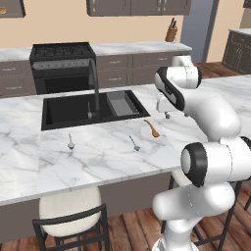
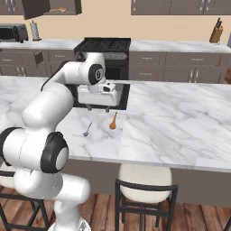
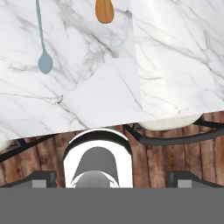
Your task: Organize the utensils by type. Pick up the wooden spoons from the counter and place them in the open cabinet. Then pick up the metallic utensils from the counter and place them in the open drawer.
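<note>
Jaws stand fully open and empty above the bench (image 1: pixel 98 162); wooden spoon (image 1: pixel 152 129) and both metal spoons (image 1: pixel 71 142) (image 1: pixel 135 143) remain unsorted.

Black sink (image 1: pixel 73 110), stove (image 1: pixel 62 66), knife block (image 1: pixel 171 32)

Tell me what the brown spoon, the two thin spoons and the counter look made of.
Brown spoon: likely wood, matte orange-tan. The two thin spoons: apparently metal, dull silver-grey, very slim. Counter: marble-look slab, white with grey veins, smooth.

Veined marble counter (image 1: pixel 112 157) (glossy), wooden spoon (image 1: pixel 152 128)
</note>
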